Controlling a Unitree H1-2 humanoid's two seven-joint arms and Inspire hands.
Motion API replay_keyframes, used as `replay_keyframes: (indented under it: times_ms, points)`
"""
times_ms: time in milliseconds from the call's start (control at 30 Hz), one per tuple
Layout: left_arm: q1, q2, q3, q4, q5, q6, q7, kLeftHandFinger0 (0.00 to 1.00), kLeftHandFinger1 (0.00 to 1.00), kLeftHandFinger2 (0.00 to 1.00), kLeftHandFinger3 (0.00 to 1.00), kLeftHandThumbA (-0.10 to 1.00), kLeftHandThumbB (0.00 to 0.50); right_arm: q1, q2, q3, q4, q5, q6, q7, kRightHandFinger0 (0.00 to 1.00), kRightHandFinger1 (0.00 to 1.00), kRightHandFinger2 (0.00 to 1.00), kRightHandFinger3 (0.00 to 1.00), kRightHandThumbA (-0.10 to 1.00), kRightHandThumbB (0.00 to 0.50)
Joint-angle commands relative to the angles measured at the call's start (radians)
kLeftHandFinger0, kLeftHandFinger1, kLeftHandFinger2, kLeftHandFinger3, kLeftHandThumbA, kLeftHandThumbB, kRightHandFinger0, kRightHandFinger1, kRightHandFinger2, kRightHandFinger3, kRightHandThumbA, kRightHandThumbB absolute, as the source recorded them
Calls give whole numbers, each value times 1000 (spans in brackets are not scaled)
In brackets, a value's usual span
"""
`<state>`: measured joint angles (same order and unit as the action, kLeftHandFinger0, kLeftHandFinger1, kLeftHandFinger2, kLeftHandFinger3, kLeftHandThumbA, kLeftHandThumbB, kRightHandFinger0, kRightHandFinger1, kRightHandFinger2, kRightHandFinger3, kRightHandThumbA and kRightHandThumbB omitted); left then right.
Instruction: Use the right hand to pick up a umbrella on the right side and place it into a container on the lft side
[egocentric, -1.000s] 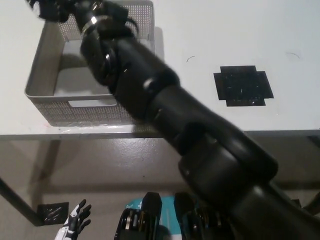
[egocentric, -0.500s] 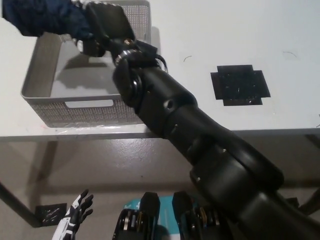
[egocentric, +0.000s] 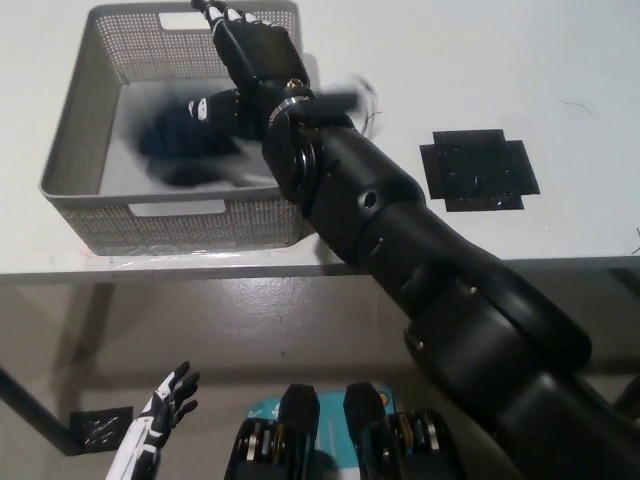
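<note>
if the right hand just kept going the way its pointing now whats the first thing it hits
Probably the far wall of the basket: the right hand points up-picture toward its middle, the blurred dark umbrella below it. Depth is unclear.

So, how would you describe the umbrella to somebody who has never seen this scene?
Find the white table, then the grey mesh basket at its left end. The umbrella is the dark, blurred bundle inside the basket, just beside the black right robot hand; nothing else lies in there.

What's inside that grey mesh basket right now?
A dark, blurred bundle, the umbrella, lies inside the basket, with the black right robot hand above its right side. The arm hides the basket's right part, so anything there is unseen.
</note>
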<state>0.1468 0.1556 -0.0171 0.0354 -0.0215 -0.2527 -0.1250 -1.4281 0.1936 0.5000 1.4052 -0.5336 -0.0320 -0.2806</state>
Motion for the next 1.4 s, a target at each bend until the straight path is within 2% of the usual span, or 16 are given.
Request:
replay_keyframes:
  times_ms: [0, 67, 100, 300, 400, 500, 633, 700, 767, 833, 967, 1000, 1133, 1267, 1300, 1367]
  points:
    - [-18, 26, -9, -45, 6, 26, -25, 1000, 1000, 1000, 1000, 1000, 210, -82, -22, 6, -37, -10, 13, 51, 1000, 1000, 1000, 1000, 987, 475]
    - [-21, 29, -12, -50, 10, 31, -27, 1000, 1000, 1000, 1000, 1000, 199, -79, -30, 7, -39, -10, 12, 51, 1000, 1000, 1000, 1000, 1000, 482]
    - [-24, 32, -13, -51, 12, 33, -27, 1000, 1000, 1000, 1000, 1000, 197, -79, -34, 5, -41, -9, 16, 52, 1000, 1000, 1000, 1000, 996, 463]
    - [-33, 36, -20, -51, 11, 32, -28, 1000, 1000, 1000, 1000, 1000, 200, -87, -67, -3, -60, -3, 20, 62, 1000, 1000, 1000, 1000, 1000, 443]
    - [-39, 35, -21, -42, 15, 25, -25, 1000, 1000, 1000, 1000, 1000, 201, -88, -96, -17, -87, 6, 0, 61, 1000, 1000, 1000, 1000, 1000, 421]
    - [-35, 36, -17, -48, 5, 44, -28, 1000, 1000, 1000, 1000, 1000, 223, -87, -167, -45, -179, 18, -30, 63, 1000, 1000, 1000, 1000, 1000, 432]
    - [-33, 33, -14, -50, -6, 61, -28, 1000, 1000, 1000, 1000, 1000, 244, -10, -294, -157, -543, 85, 9, 141, 1000, 1000, 1000, 1000, 1000, 372]
    - [-34, 34, -14, -40, -11, 56, -32, 1000, 1000, 1000, 1000, 1000, 236, 44, -352, -208, -733, 114, 43, 182, 1000, 1000, 1000, 1000, 1000, 369]
    - [-28, 37, -14, -40, -13, 56, -34, 1000, 1000, 1000, 1000, 1000, 231, 132, -422, -267, -980, 138, 99, 223, 1000, 1000, 1000, 1000, 1000, 391]
    - [-24, 37, -11, -31, -13, 44, -32, 1000, 1000, 1000, 1000, 1000, 223, 252, -486, -327, -1225, 186, 140, 272, 1000, 1000, 1000, 1000, 1000, 377]
    - [-19, 37, 0, -12, -3, 20, -16, 1000, 1000, 1000, 1000, 1000, 214, 465, -537, -380, -1544, 215, 196, 311, 1000, 1000, 1000, 1000, 1000, 371]
    - [-20, 40, 2, -4, 0, 13, -14, 1000, 1000, 1000, 1000, 1000, 199, 554, -555, -389, -1629, 226, 185, 312, 1000, 1000, 1000, 1000, 1000, 378]
    - [-20, 41, 8, 23, -11, -4, -15, 1000, 1000, 1000, 1000, 1000, 200, 835, -584, -406, -1817, 268, 128, 291, 1000, 1000, 1000, 1000, 1000, 373]
    - [-30, 43, 12, 56, -10, -22, -14, 1000, 1000, 1000, 1000, 1000, 205, 1151, -560, -389, -1839, 326, -56, 198, 1000, 1000, 1000, 1000, 1000, 357]
    - [-34, 44, 10, 66, -8, -29, -14, 1000, 1000, 1000, 1000, 1000, 208, 1226, -541, -371, -1794, 331, -134, 162, 1000, 1000, 1000, 1000, 1000, 342]
    - [-37, 40, 11, 81, -8, -38, -11, 1000, 1000, 1000, 1000, 1000, 209, 1293, -510, -347, -1731, 329, -206, 127, 1000, 1000, 1000, 1000, 1000, 309]
